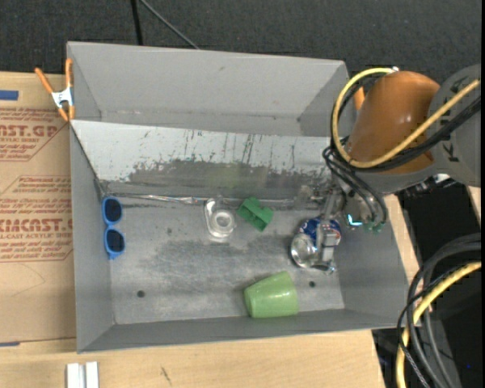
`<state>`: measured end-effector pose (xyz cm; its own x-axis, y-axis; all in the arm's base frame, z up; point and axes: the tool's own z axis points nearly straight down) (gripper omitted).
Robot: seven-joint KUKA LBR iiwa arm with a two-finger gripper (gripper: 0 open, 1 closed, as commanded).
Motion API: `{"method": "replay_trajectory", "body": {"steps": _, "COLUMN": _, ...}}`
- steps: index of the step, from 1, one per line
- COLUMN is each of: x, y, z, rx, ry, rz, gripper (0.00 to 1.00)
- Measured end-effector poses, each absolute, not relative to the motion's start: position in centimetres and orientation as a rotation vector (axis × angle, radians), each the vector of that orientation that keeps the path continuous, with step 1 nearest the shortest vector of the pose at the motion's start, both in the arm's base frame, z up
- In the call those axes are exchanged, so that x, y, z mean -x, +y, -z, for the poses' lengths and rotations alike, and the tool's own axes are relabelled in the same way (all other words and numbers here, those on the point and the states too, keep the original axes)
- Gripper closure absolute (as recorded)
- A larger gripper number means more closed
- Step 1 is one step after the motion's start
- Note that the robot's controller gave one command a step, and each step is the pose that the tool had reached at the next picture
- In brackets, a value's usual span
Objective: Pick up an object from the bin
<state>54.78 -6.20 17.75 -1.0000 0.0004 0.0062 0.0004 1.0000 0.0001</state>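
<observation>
1. The grey bin [186, 95] has sloping walls, so loose things settle on its flat floor. A pale green cup [271, 296] lies on its side near the front wall and serves here as the mark for every other place.
2. The arm [392, 120], under its orange cover, stands behind and to the right of the cup. It leans over the bin's right wall so that the wrist can point down.
3. The blue sunglasses [111, 228] lie far left of the cup, at the foot of the left wall.
4. The small clear tub [220, 221] sits behind the cup and a little left, with the green block [255, 213] just beside it. Both are well apart from the gripper.
5. The gripper [326, 249] is low, just behind and right of the cup, over a small shiny silver-and-blue thing [305, 251]. This is probably the pick, since it lies clear of its neighbours. I cannot tell how far the gripper is spread, or whether it has hold of anything.
</observation>
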Motion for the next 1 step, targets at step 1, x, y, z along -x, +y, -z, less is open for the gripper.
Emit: {"method": "replay_trajectory", "body": {"steps": 1, "x": -54.49, "y": -11.42, "z": -8.06, "rx": -0.012, "ry": -3.137, "rz": -0.001, "gripper": 0.0}}
